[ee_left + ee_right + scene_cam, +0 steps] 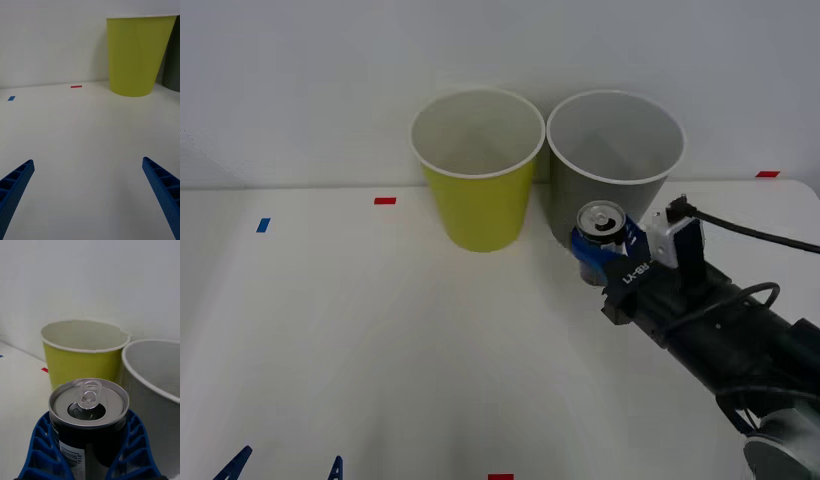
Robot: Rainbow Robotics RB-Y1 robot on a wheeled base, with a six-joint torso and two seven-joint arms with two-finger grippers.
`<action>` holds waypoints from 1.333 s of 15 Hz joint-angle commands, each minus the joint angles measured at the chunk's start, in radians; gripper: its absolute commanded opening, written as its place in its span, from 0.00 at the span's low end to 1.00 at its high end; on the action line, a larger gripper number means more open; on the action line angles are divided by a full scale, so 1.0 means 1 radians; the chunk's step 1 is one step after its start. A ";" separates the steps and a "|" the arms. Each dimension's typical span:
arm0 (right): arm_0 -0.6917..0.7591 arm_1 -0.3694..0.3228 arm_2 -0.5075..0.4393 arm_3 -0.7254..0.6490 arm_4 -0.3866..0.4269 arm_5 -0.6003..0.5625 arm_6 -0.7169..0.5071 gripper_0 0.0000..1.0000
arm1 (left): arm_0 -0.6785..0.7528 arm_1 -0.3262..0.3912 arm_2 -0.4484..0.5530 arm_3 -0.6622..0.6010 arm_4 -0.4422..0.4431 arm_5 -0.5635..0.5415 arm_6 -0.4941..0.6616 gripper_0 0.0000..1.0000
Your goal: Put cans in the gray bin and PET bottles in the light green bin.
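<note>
I see my right gripper point(600, 248) clamped on the can point(600, 232) (upright), before the gray bin point(616, 150); left gripper point(88, 195) spread wide, parked low.

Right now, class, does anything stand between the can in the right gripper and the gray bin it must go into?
Nothing visible does. The right gripper holds the can upright just in front of the gray bin. The bin's own near wall is all it must clear. The light green bin stands beside, off that path.
</note>
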 commanded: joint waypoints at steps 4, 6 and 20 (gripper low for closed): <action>-0.011 0.013 -0.079 -0.072 -0.001 0.010 -0.127 0.01 | 0.000 0.000 0.000 0.000 0.000 0.000 0.000 1.00; -0.045 0.042 -0.079 -0.075 0.002 0.035 -0.127 0.01 | 0.000 0.000 0.000 0.000 0.000 0.000 0.000 1.00; -0.510 0.158 -0.231 0.294 0.030 0.222 -0.160 0.00 | 0.000 0.000 0.000 0.000 0.000 0.000 0.000 1.00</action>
